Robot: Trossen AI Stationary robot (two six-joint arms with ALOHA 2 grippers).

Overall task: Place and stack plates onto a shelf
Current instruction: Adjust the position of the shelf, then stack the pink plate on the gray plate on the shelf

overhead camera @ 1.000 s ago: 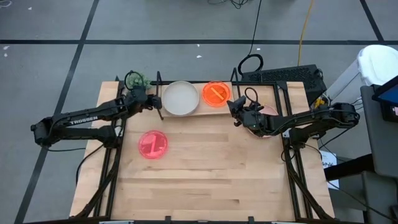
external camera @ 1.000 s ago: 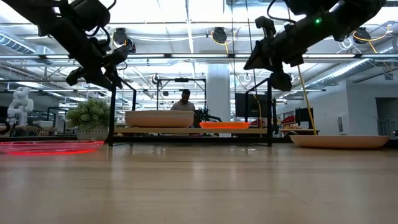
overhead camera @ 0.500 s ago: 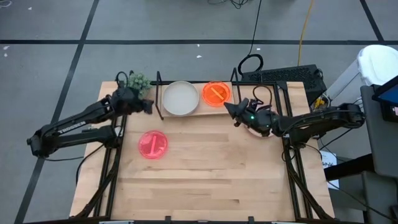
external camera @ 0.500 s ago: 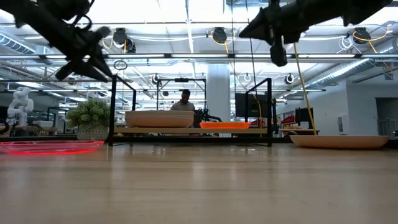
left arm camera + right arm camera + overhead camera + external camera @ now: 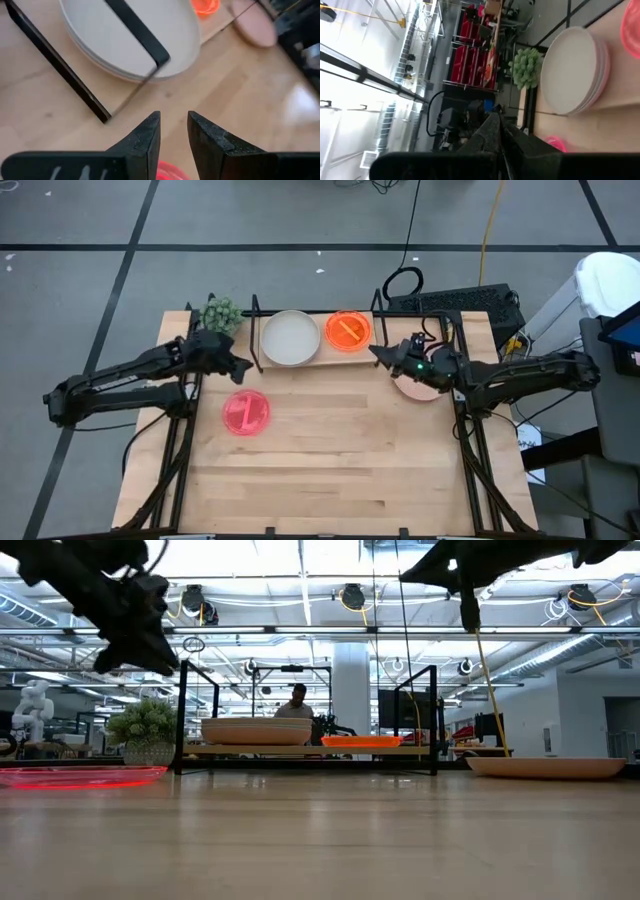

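Note:
The shelf [image 5: 320,356] stands at the table's far edge. On its board rests a stack of larger cream plates [image 5: 290,337], with pink edges in the right wrist view [image 5: 575,70], and beside it smaller orange plates [image 5: 348,330]. A neon pink plate [image 5: 245,412] lies flat on the table. A pale pink plate [image 5: 420,386] lies on the table to the right, partly under my right arm. My left gripper [image 5: 242,366] hangs slightly open and empty near the shelf's left end frame [image 5: 75,85]. My right gripper [image 5: 378,352] is shut and empty, high near the shelf's right end.
A small potted plant [image 5: 220,311] stands at the table's far left corner, to the left of the shelf's left end. The wooden tabletop [image 5: 340,460] stretches toward the near edge. A keyboard [image 5: 455,302] lies off the far right corner. A person [image 5: 297,700] sits far behind the table.
My left gripper has drawn back from the shelf's left end frame, a little toward the table's left and near edge. My right gripper has risen above the table by the shelf's right end. The plates have kept still.

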